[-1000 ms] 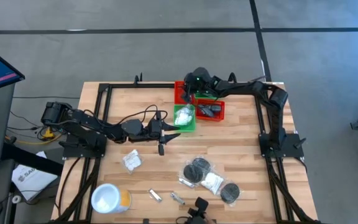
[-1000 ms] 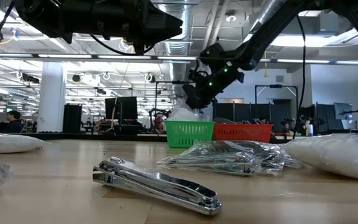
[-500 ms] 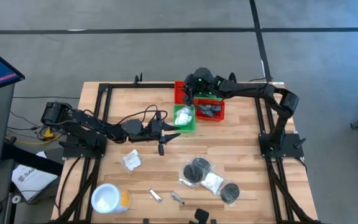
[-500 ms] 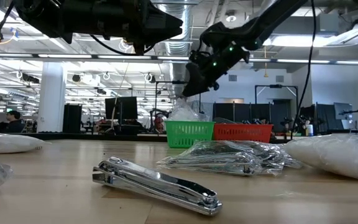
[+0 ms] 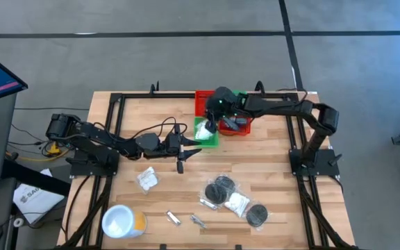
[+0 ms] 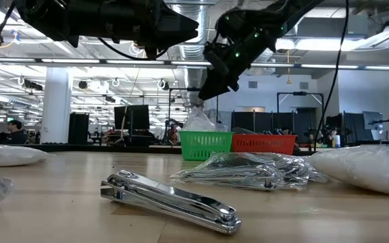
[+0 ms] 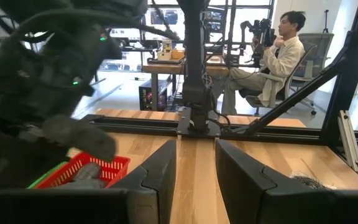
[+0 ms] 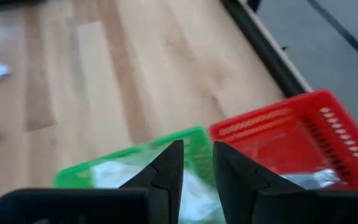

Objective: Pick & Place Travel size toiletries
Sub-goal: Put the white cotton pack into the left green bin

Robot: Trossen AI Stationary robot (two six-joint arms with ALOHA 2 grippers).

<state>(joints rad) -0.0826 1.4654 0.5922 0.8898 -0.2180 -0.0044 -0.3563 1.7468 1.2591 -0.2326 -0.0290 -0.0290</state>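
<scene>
A: Can you see all of the green bin (image 5: 207,132)?

B: No. The right gripper (image 5: 214,123) hangs over it and hides part. White packets (image 8: 185,186) sit inside, but they look fuzzy. The red bin (image 5: 240,126) touches it, with dark things in it that I can't make out.

A: Is that gripper holding something?

B: Nothing. Its fingers (image 8: 166,171) have a small gap with only air between.

A: And the left gripper (image 5: 180,161)?

B: It waits above the middle of the table, fingers a little apart, empty.

A: Where are the other toiletries?

B: Near the front edge. A white packet (image 5: 147,180) lies alone. Black discs (image 5: 222,189) and another packet (image 5: 238,202) bunch together. Two silver nail clippers lie slanted, long ways running side to side.
</scene>
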